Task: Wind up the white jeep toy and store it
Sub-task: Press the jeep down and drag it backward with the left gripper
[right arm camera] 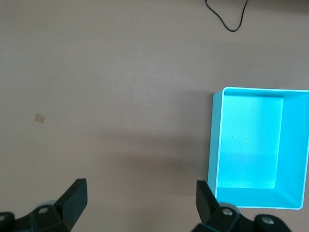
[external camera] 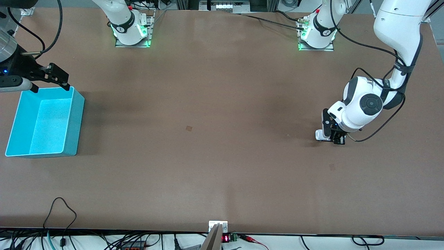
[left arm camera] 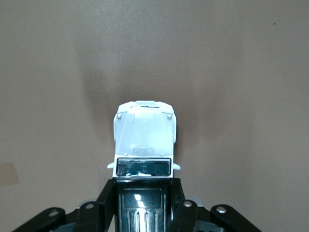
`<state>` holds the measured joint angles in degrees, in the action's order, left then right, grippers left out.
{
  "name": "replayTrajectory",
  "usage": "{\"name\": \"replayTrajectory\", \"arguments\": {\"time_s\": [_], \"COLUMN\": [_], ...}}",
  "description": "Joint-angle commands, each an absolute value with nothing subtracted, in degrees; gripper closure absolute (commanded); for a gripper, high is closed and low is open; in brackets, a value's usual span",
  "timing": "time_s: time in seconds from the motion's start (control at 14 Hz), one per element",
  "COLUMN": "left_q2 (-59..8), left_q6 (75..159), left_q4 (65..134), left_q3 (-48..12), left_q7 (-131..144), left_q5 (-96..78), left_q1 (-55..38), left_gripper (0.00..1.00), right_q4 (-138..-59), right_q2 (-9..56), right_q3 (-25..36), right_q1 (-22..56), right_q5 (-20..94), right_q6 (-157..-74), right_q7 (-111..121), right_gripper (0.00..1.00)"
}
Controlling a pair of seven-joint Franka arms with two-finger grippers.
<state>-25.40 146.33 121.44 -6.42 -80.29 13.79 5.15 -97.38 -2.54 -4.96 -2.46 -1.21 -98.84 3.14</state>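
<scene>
The white jeep toy (left arm camera: 145, 140) sits on the table (external camera: 222, 156) at the left arm's end, left gripper (left arm camera: 143, 203) pinching its roofed rear sides, right gripper (right arm camera: 140, 198) spread over the turquoise bin (external camera: 74, 118); looks light, rigid, probably slick plastic, so squeezing the flat sides seems smart.

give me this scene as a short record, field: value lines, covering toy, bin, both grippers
toy: white jeep toy on the table toward the left arm's end, wheels down
left gripper: left gripper low at the table, fingers closed on the jeep's rear half
bin: turquoise bin at the right arm's end, nothing seen inside
right gripper: right gripper open, up over the bin's edge, waiting
table: brown table
</scene>
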Motion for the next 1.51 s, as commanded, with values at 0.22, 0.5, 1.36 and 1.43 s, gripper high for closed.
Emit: {"name": "replayTrajectory", "arguments": {"time_s": [0.22,0.5,1.36,1.43], "left_q2": [-27.5,-29.18,-32.7,-32.7], "left_q6": [145.02,145.19,145.55,145.63], "left_q4": [120.94,120.76,117.07,117.07], "left_q3": [-6.5,-6.42,-6.42,-6.42], "left_q7": [-81.04,-82.0,-98.51,-99.22], "left_q5": [15.38,15.82,16.61,16.61], "left_q1": [7.63,13.61,26.01,26.36], "left_gripper": [0.71,0.71,0.7,0.7], "right_q4": [-97.12,-97.12,-96.77,-96.85], "right_q2": [-2.37,-2.37,-2.55,-2.55], "right_q3": [-5.01,-5.01,-5.36,-5.36], "right_q1": [-3.07,-3.08,-2.64,-2.64], "right_q5": [-0.18,-0.09,0.0,0.26], "right_q6": [-99.14,-99.14,-98.7,-98.7], "right_q7": [4.13,4.31,3.78,3.78], "right_gripper": [0.0,0.0,0.0,0.0]}}
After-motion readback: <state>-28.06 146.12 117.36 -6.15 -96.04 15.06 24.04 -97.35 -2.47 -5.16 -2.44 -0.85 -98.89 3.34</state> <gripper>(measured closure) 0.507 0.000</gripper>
